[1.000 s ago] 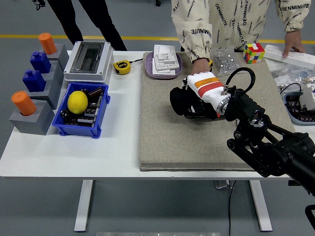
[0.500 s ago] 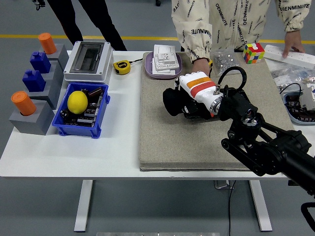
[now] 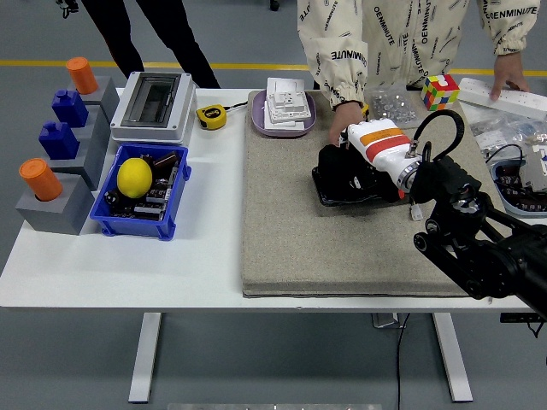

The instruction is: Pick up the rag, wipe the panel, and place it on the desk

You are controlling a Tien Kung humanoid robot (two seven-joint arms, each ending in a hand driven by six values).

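The right robot hand [image 3: 363, 162], white with an orange band, presses down with its fingers curled into a black rag [image 3: 335, 171], holding it against a dark panel [image 3: 350, 195] that lies flat on the grey mat [image 3: 291, 231] covering this part of the desk [image 3: 197, 256]. Just behind the robot hand, a person's hand [image 3: 349, 114] rests on the mat at the panel's far edge. Farther back to the left sits a purple tray [image 3: 261, 125] stacked with white switch plates [image 3: 285, 101], then a yellow tape measure [image 3: 211, 115]. Behind to the right stands a colourful puzzle cube [image 3: 440, 90]. Well to the left, a blue bin [image 3: 144, 192] holds a yellow lemon [image 3: 134, 177].
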